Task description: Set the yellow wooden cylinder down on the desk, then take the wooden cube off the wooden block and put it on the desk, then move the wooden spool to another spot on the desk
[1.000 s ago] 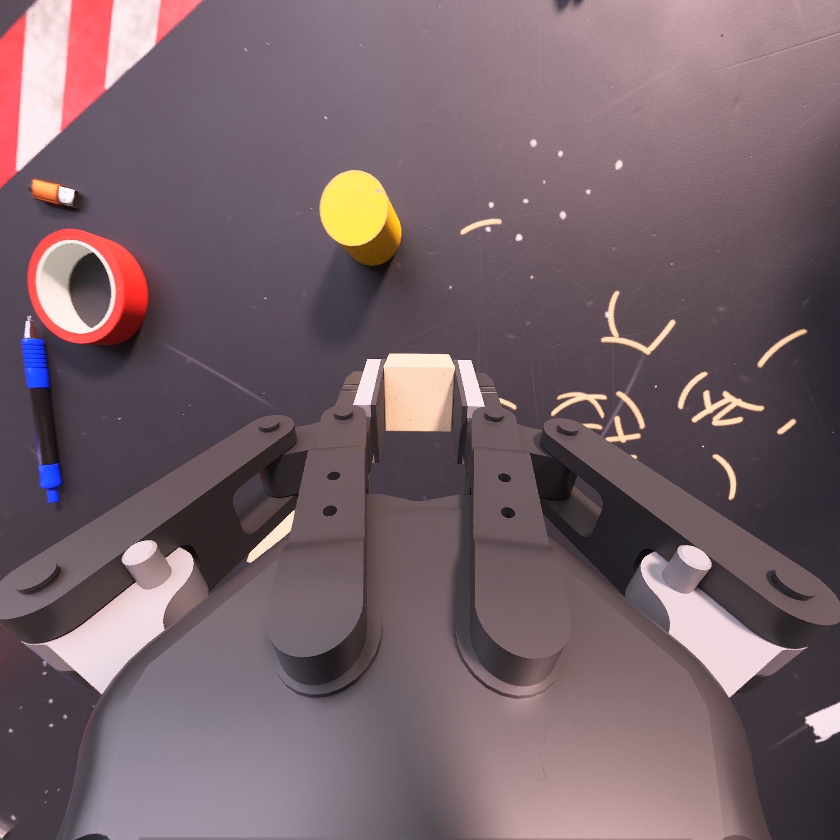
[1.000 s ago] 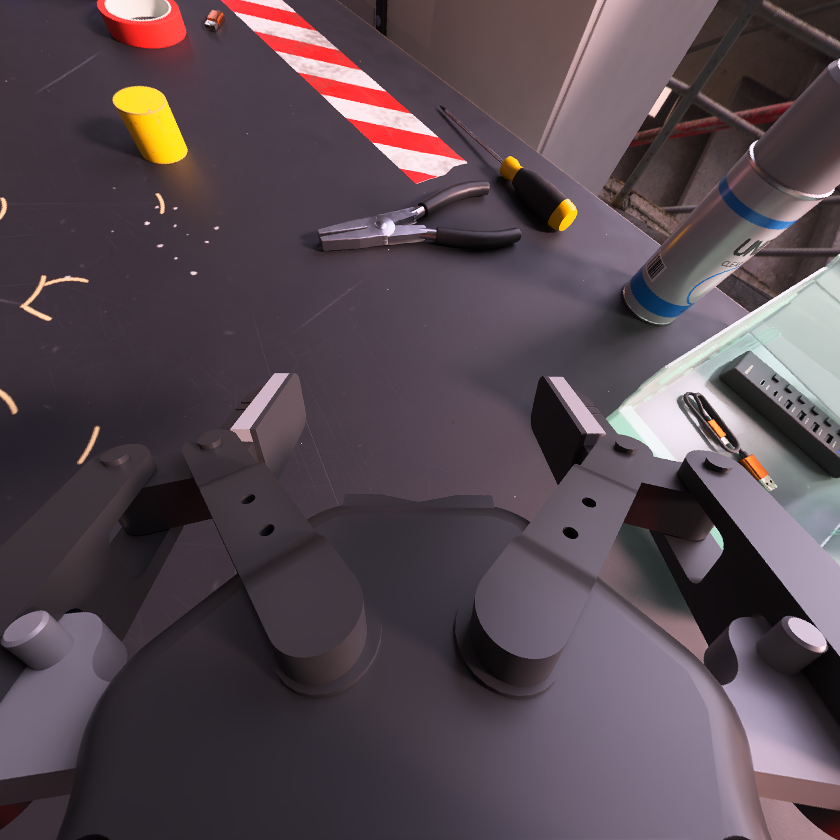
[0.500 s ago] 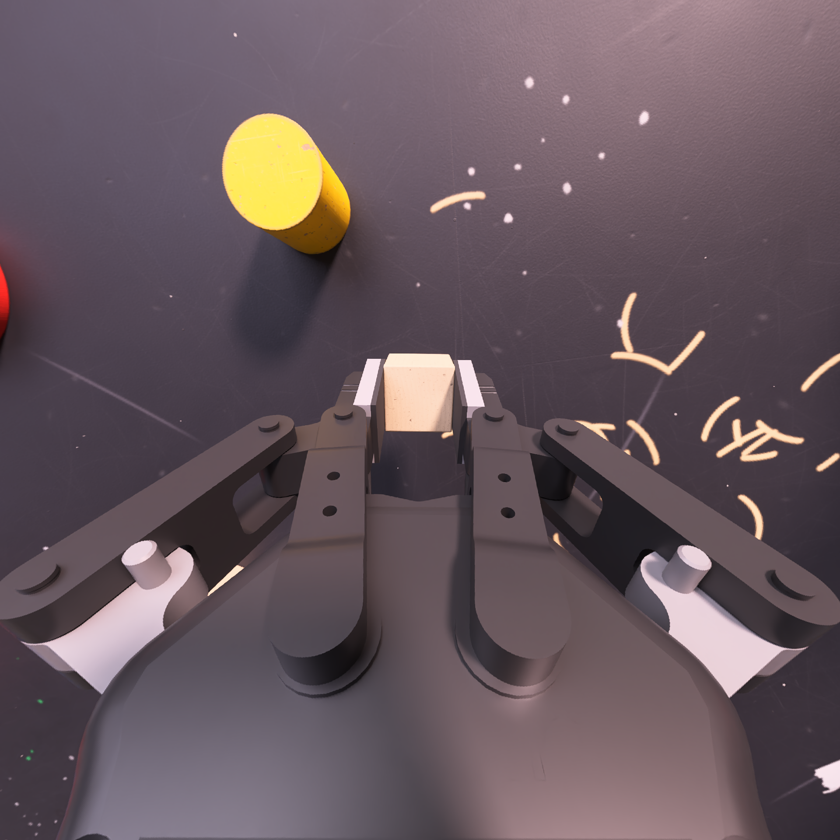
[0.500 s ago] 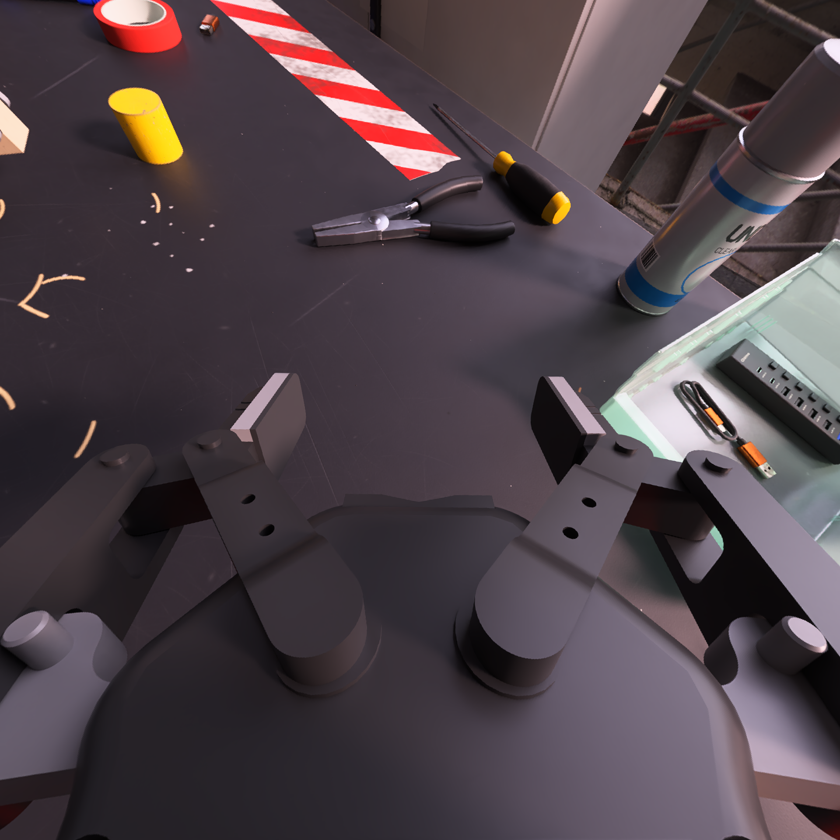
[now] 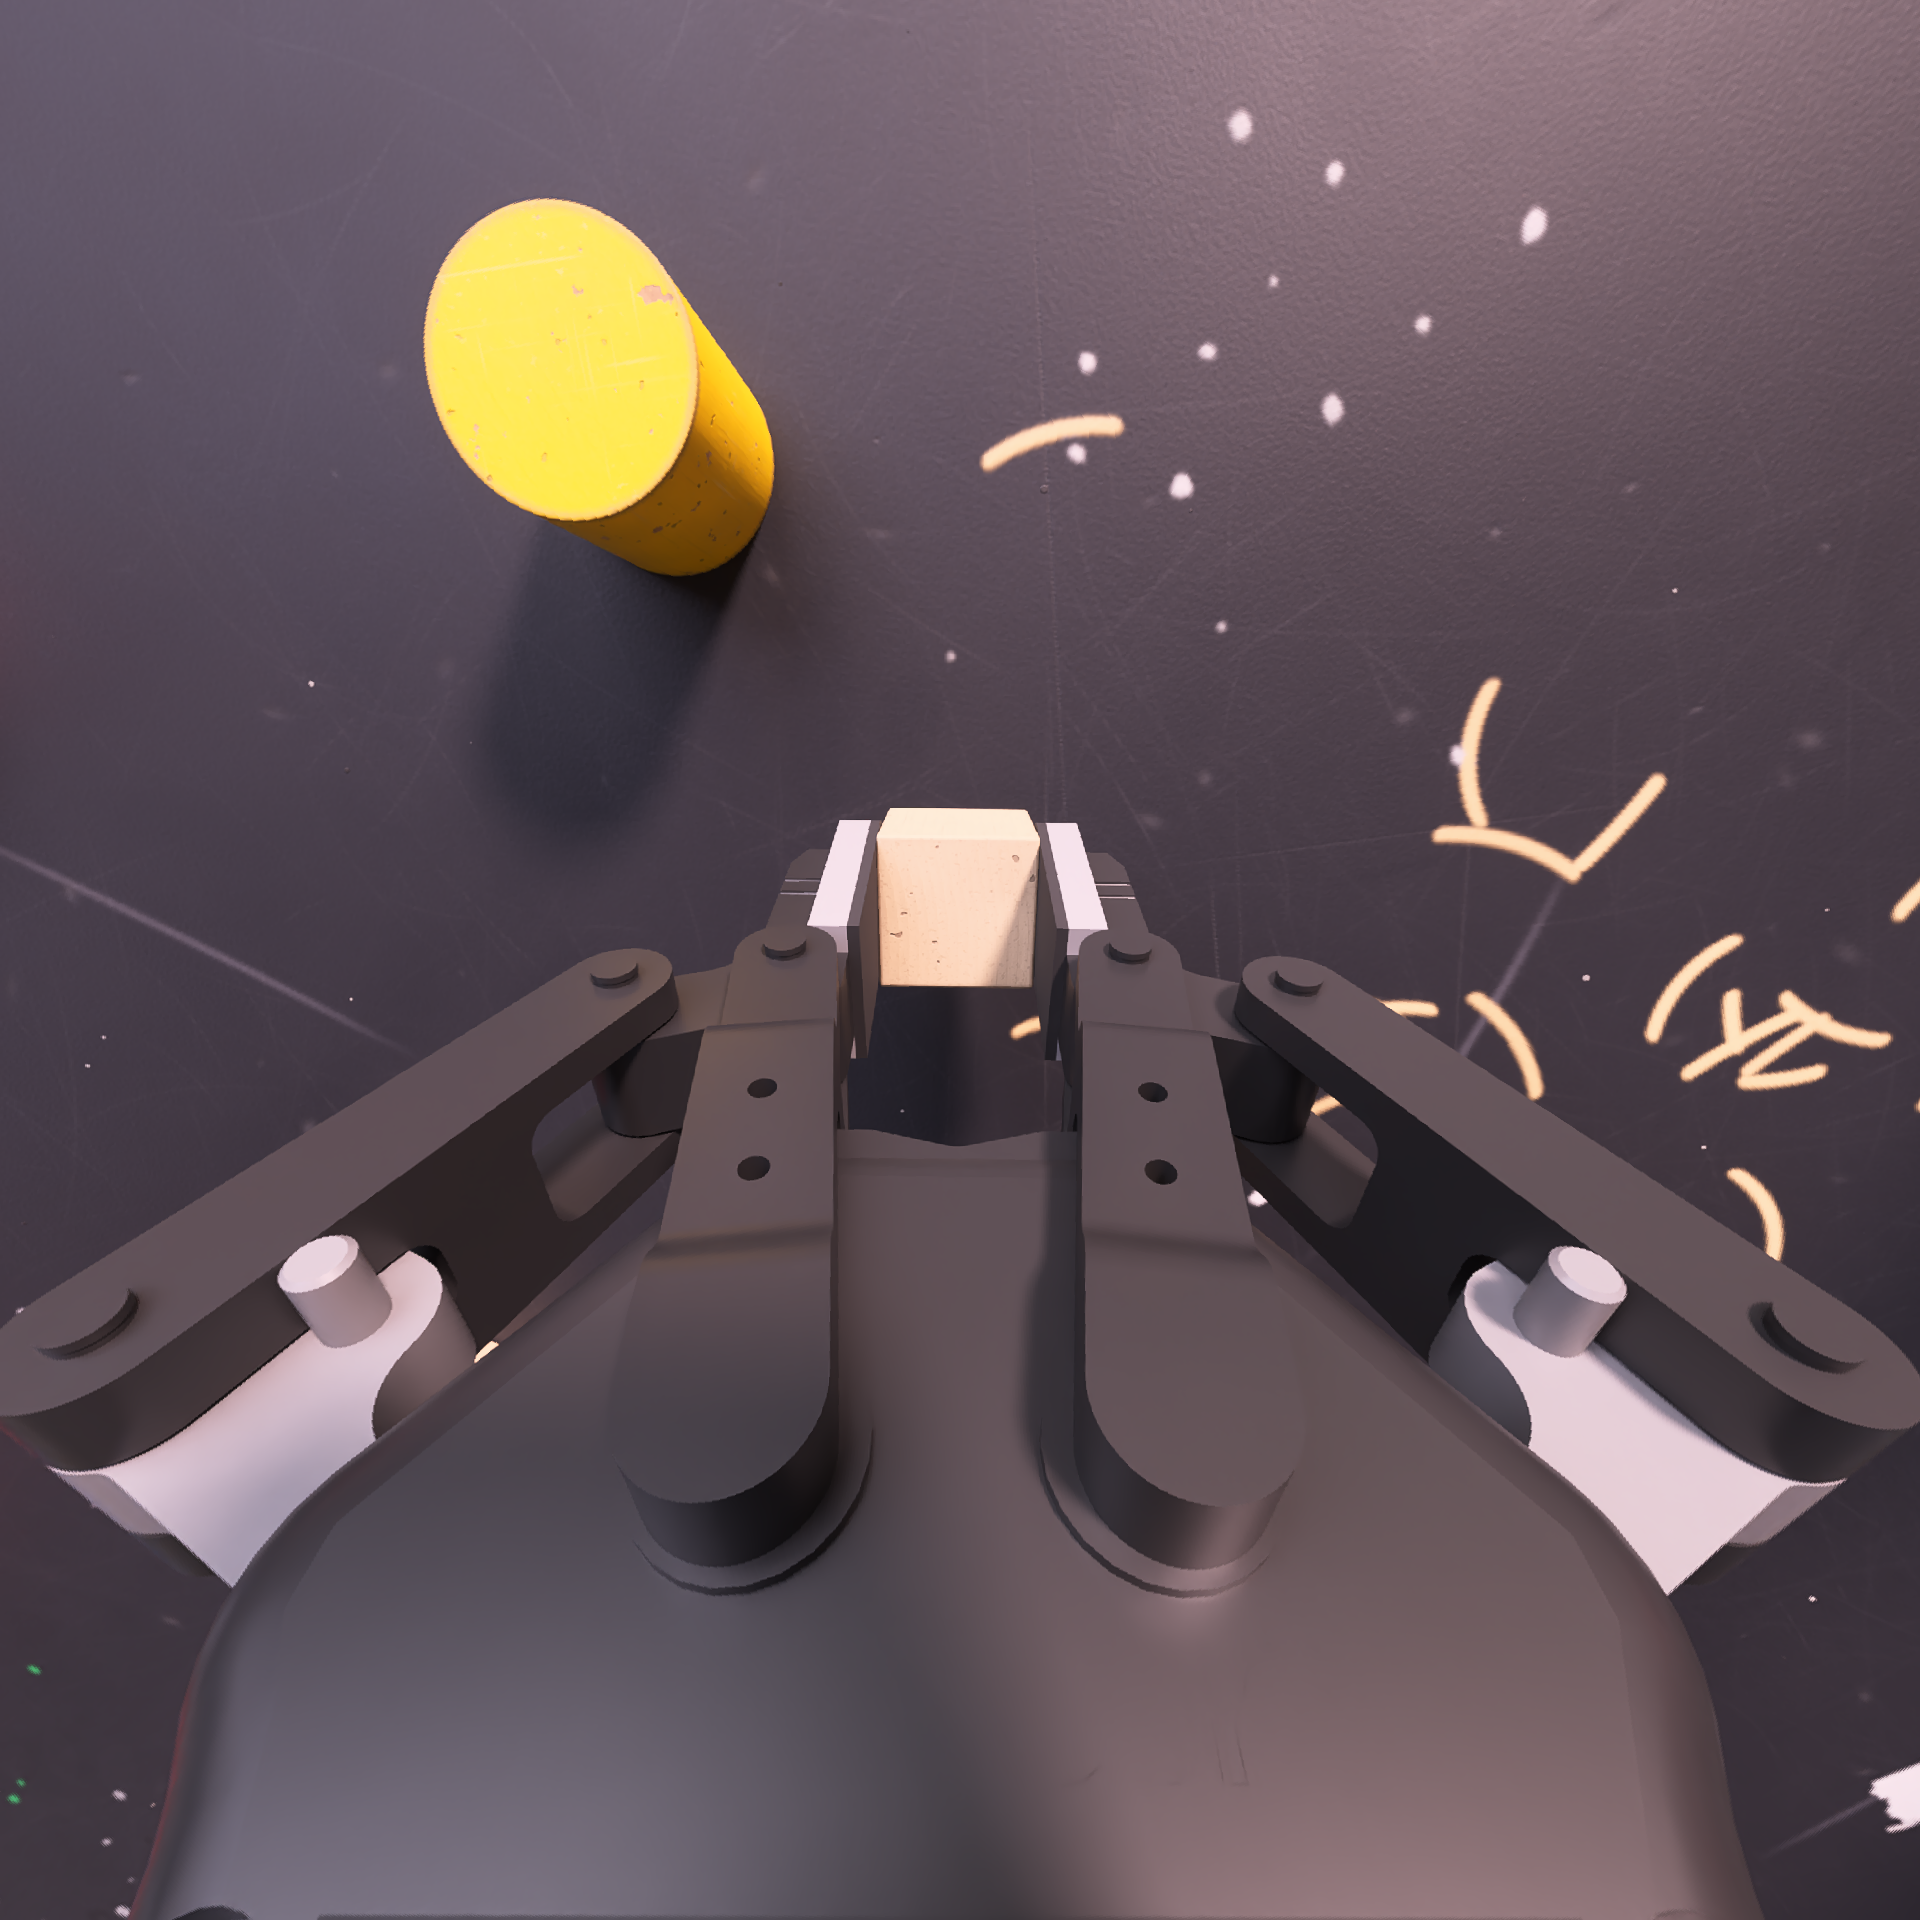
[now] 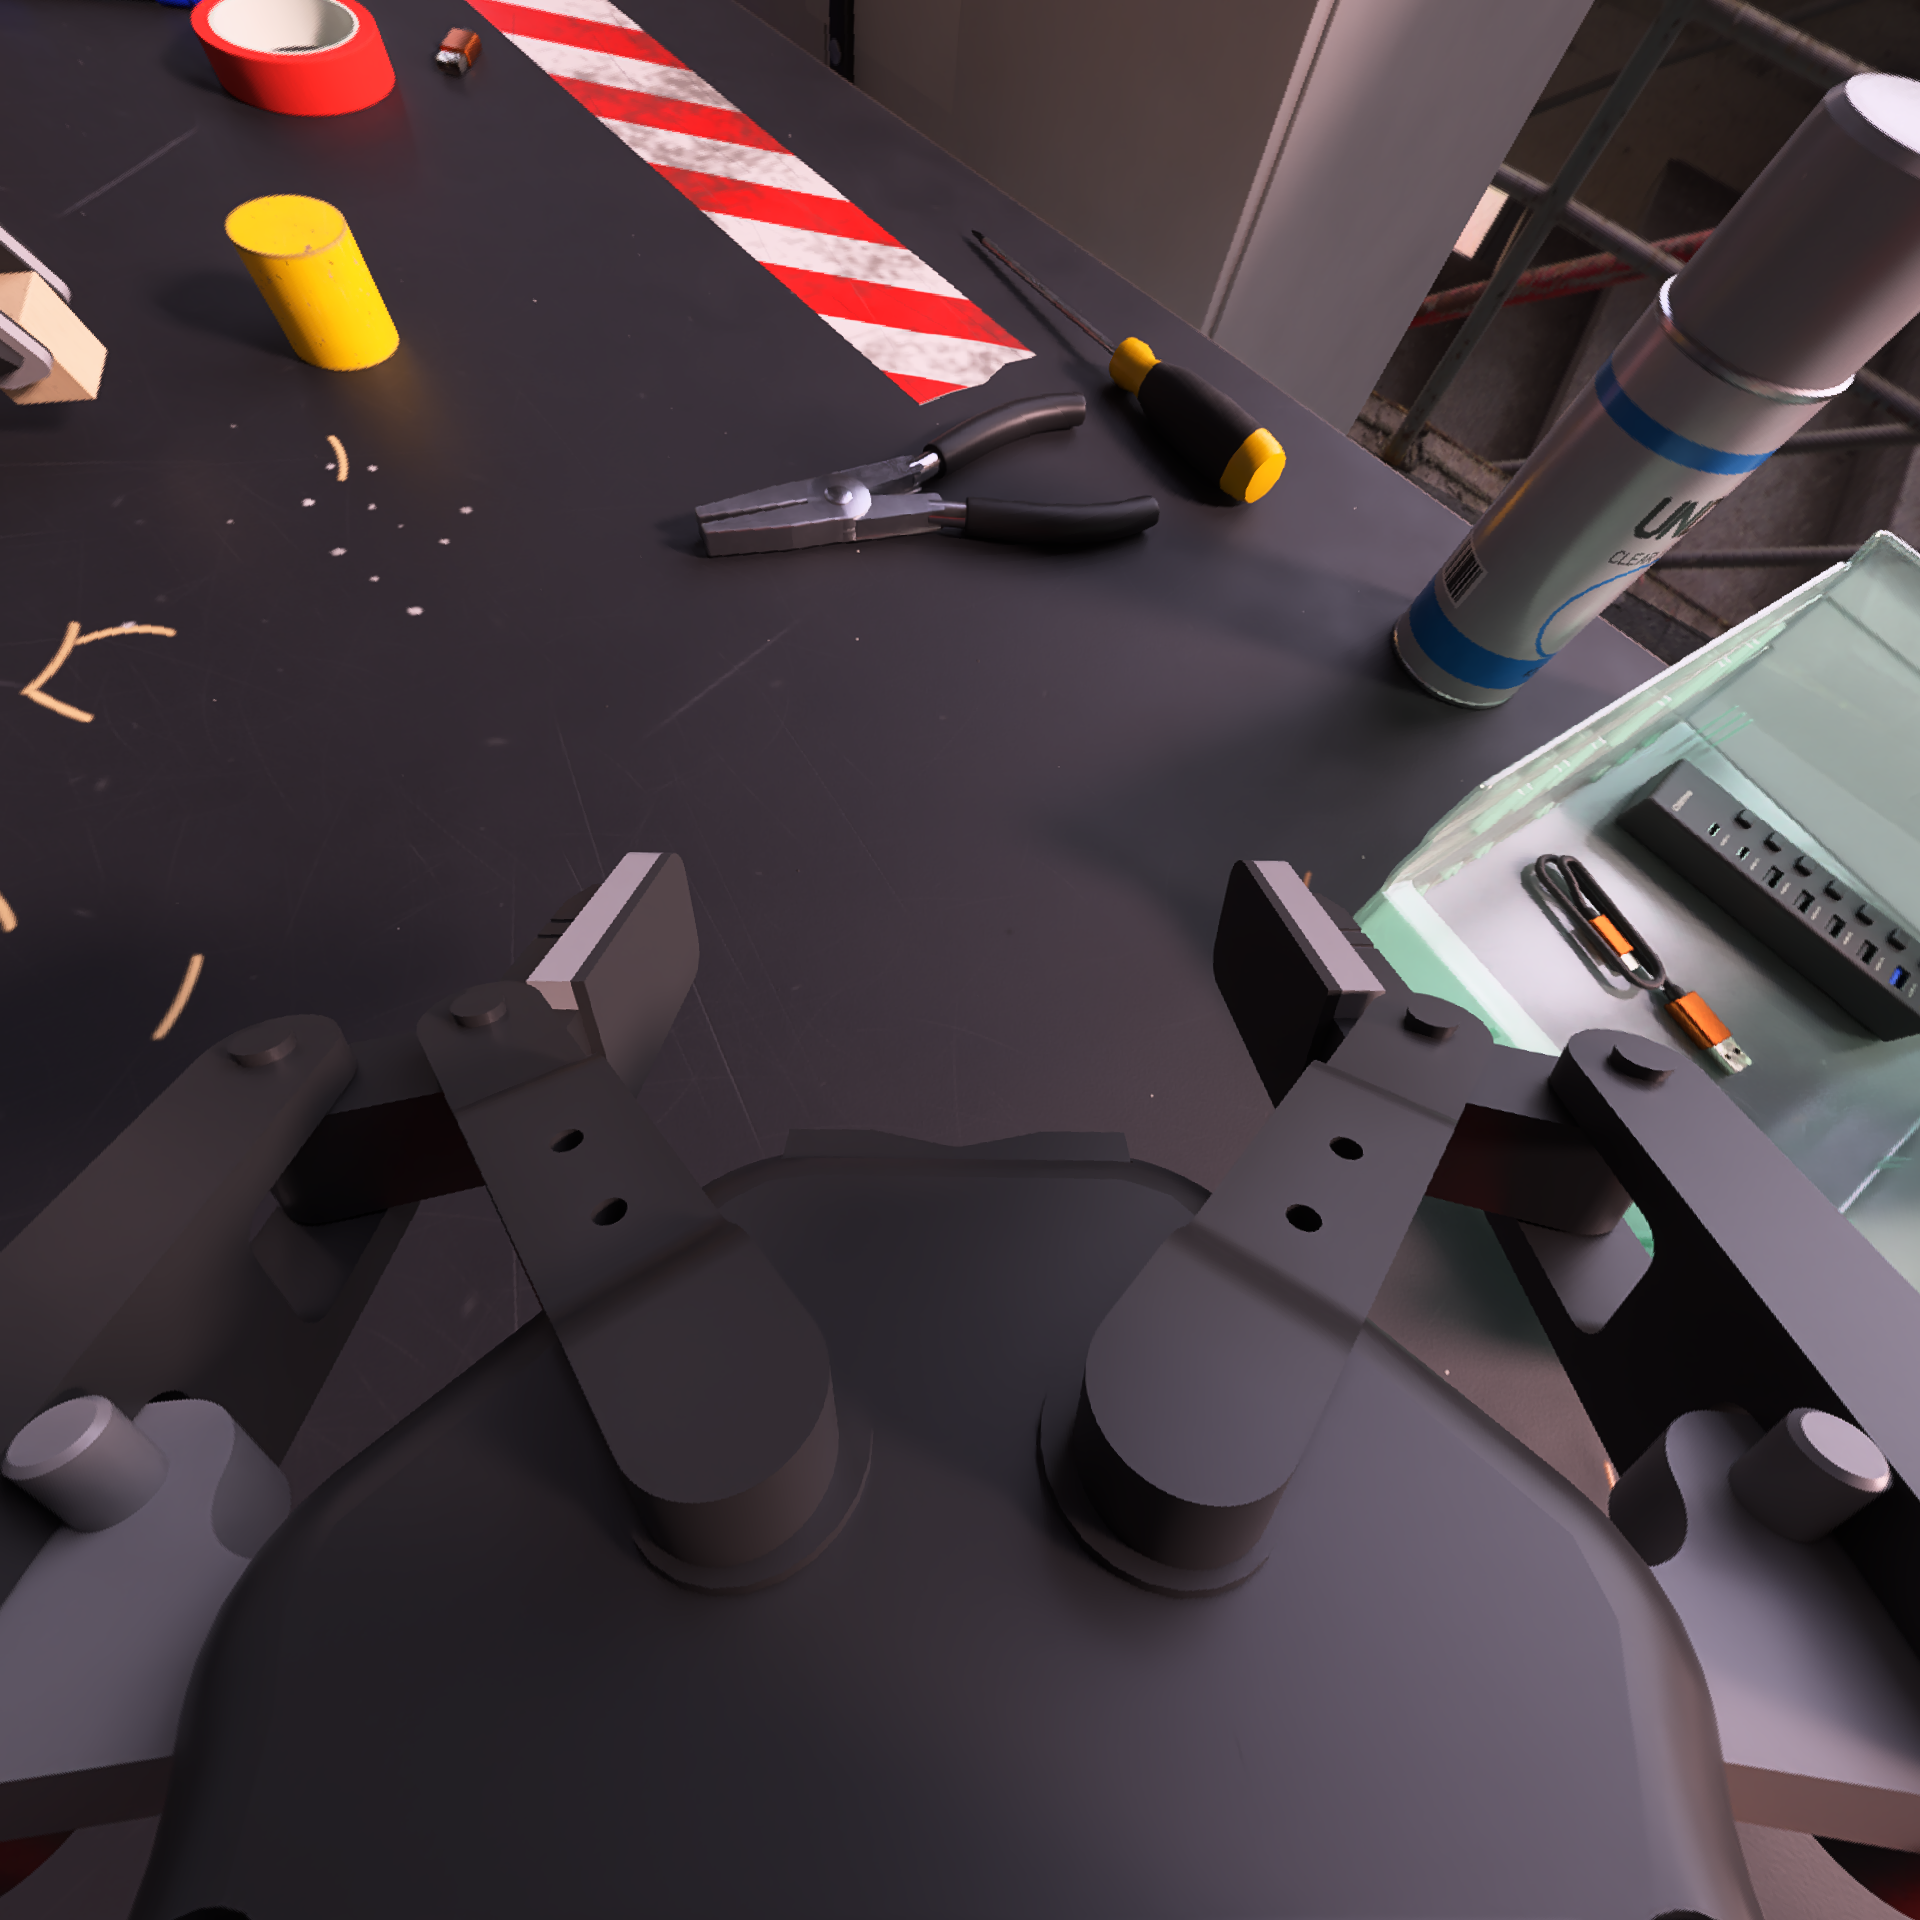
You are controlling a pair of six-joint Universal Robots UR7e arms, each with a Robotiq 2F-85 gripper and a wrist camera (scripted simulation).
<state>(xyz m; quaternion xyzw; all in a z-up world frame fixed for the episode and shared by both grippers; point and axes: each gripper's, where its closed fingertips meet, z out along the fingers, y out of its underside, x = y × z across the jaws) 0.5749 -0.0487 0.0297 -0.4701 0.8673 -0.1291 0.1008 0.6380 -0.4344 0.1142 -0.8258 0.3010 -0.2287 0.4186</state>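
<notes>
My left gripper [image 5: 956, 873] is shut on the pale wooden cube [image 5: 958, 899] and holds it just above the dark desk [image 5: 1351, 623]. The yellow wooden cylinder [image 5: 603, 384] stands upright on the desk, ahead and to the left of the cube. In the right wrist view the cylinder [image 6: 312, 281] stands at the upper left, and the cube [image 6: 57, 343] in the left gripper's pads shows at the left edge, close to the desk. My right gripper [image 6: 956, 935] is open and empty above bare desk. The wooden block and the spool are out of view.
A red tape roll [image 6: 296, 52], red-white striped tape [image 6: 769, 197], pliers [image 6: 914, 499] and a screwdriver [image 6: 1174, 416] lie at the back. A spray can [image 6: 1621, 447] and a clear tray [image 6: 1714, 935] with a power strip and cable sit at the right.
My left gripper has moved down and toward the cylinder with the cube; the tape roll and pen have left its view. The cube has come into the right wrist view's left edge. The right gripper has hardly moved.
</notes>
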